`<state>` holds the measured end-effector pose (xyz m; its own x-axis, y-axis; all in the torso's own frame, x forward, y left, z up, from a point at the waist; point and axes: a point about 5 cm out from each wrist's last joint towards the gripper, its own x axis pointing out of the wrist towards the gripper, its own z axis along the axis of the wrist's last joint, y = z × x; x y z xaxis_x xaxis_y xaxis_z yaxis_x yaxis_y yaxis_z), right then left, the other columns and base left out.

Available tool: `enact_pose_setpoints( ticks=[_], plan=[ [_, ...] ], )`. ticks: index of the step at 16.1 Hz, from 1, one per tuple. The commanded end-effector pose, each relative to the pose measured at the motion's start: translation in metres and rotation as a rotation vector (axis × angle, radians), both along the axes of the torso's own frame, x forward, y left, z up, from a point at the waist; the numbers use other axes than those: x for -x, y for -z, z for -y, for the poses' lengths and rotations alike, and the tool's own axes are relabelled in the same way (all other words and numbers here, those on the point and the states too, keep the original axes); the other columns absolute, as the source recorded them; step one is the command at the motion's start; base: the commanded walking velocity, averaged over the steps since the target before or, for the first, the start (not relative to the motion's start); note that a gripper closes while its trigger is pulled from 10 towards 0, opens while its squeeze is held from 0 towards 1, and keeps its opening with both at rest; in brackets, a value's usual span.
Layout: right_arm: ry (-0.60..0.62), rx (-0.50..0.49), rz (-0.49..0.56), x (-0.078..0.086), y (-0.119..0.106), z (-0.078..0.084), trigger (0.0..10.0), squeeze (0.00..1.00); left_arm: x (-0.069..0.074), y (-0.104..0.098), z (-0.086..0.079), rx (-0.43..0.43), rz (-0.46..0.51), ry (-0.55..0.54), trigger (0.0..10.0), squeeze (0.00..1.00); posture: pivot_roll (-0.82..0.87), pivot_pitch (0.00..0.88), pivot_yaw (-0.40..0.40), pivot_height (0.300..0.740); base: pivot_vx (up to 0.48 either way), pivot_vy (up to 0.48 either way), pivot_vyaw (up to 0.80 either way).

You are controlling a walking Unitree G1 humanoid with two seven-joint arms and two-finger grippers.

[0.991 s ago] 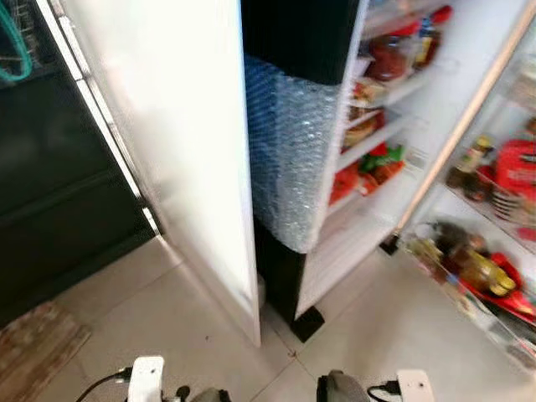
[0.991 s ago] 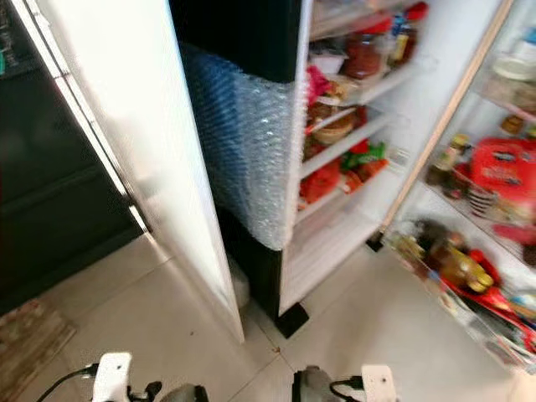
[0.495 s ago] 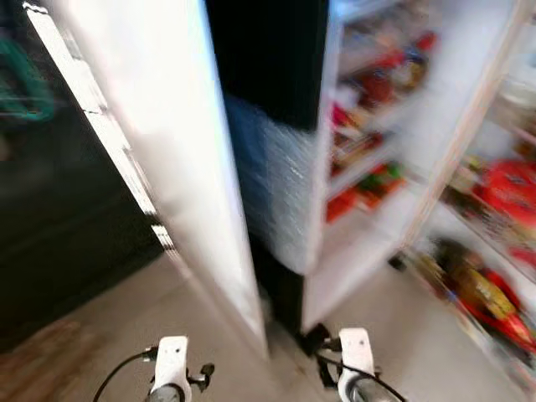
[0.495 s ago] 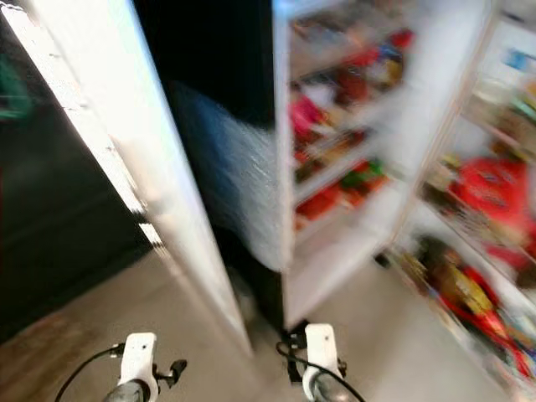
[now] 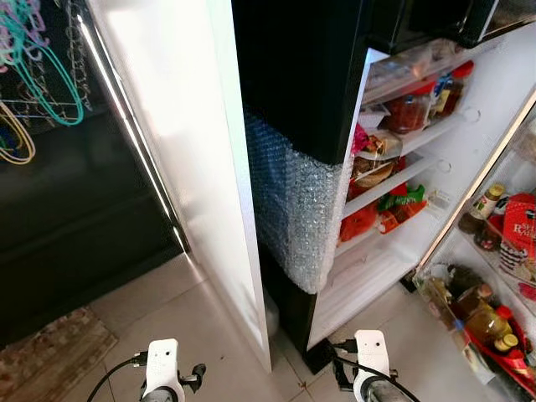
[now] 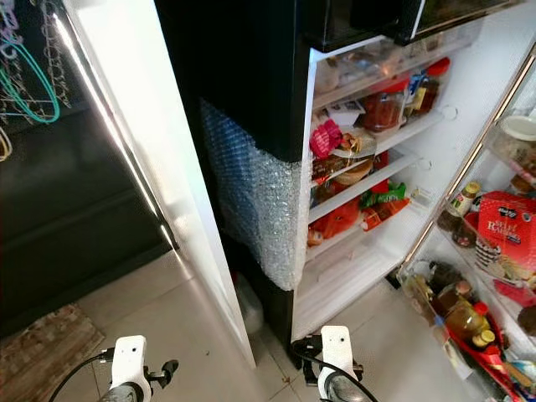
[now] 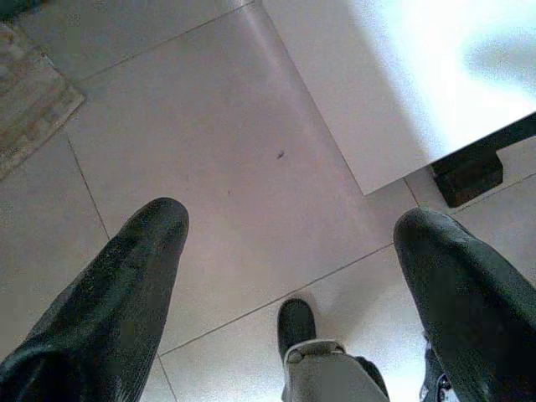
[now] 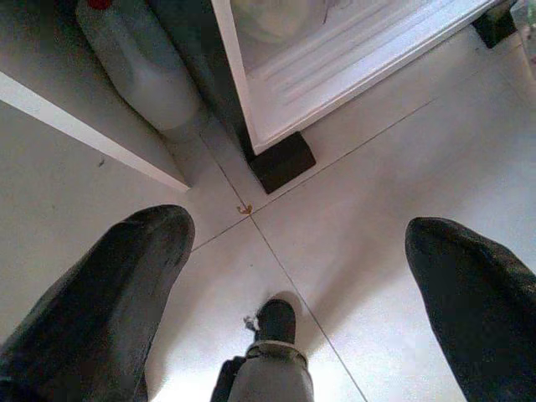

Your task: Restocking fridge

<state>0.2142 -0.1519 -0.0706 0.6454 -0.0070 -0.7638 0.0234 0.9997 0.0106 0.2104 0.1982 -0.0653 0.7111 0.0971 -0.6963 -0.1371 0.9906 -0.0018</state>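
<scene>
The black fridge [image 5: 301, 92] stands open before me, its side wrapped in bubble wrap [image 5: 293, 209]. Its white shelves hold a red-lidded jar [image 5: 408, 113], a bowl and red and green packets [image 5: 381, 213]. The open door's racks [image 5: 502, 276] on the right carry bottles, jars and a red box [image 5: 521, 230]. Both arms hang low over the tiled floor, their white wrist mounts at the bottom edge. My left gripper [image 7: 293, 222] is open with bare tiles between its fingers. My right gripper [image 8: 299, 228] is open above the floor near the fridge's black foot [image 8: 282, 162].
A separate white panel [image 5: 193, 167] stands on the left, edge toward me. A plastic jug [image 8: 138, 63] sits on the floor between it and the fridge. A dark cabinet with hangers [image 5: 33, 75] and a rug [image 5: 50, 352] lie to the left.
The camera has shifted and steadied after a blurred moment; more of the upper fridge shows. Both white wrist mounts have risen into the bottom of the view. The fridge's contents have not moved.
</scene>
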Motion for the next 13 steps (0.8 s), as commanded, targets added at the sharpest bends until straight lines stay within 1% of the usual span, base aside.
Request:
enact_pose_setpoints(
  ticks=[1,5,6,7,8,9,13],
  plan=[
    [0.008,-0.01,-0.027,0.006,0.004,-0.002,10.0,0.0,0.007,0.004,-0.004,-0.007,-0.026,-0.016,10.0,0.0,-0.08,0.0,0.044,0.74,0.0,0.0,0.0],
    [0.009,-0.01,-0.028,0.006,0.004,-0.002,10.0,0.0,0.007,0.004,-0.004,-0.006,-0.025,-0.018,10.0,0.0,-0.08,0.0,0.044,0.74,0.0,0.0,0.0],
    [0.023,0.002,-0.037,0.007,0.004,0.007,10.0,0.0,0.019,0.01,-0.009,-0.003,-0.068,-0.046,10.0,0.0,-0.04,0.0,-0.008,0.74,0.0,0.0,0.0],
    [0.042,0.018,-0.047,0.008,0.004,0.018,10.0,0.0,0.036,0.018,-0.015,0.001,-0.129,-0.082,10.0,0.0,-0.03,0.0,-0.008,0.74,0.0,0.0,0.0],
    [0.047,0.02,-0.048,0.007,0.004,0.02,10.0,0.0,0.041,0.02,-0.016,0.004,-0.146,-0.091,10.0,0.0,-0.03,0.0,-0.008,0.74,0.0,0.0,0.0],
    [0.047,0.015,-0.043,0.007,0.003,0.018,10.0,0.0,0.045,0.022,-0.016,0.005,-0.158,-0.092,10.0,0.0,-0.03,0.0,-0.007,0.74,0.0,0.311,0.0],
    [0.037,0.013,-0.039,0.006,0.003,0.018,10.0,0.0,0.048,0.023,-0.014,0.007,-0.171,-0.089,10.0,0.0,-0.04,0.0,-0.005,0.74,0.0,0.295,0.0]
  ],
)
